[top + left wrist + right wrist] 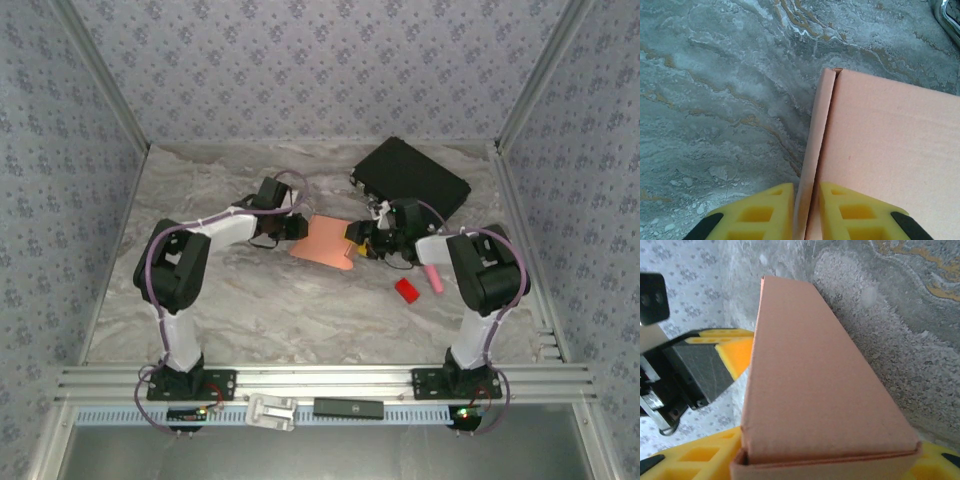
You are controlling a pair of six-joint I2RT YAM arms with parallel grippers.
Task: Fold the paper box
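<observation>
left gripper [806, 210] and right gripper [825, 462] straddle paper box [325, 243] opposite edges.

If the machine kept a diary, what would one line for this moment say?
paper box: partly folded | left gripper: opening around its side flap | right gripper: closing around its other end

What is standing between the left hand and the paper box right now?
Nothing visible. The left hand is slightly open around a thin edge flap of the paper box, one finger on each side of it.
</observation>
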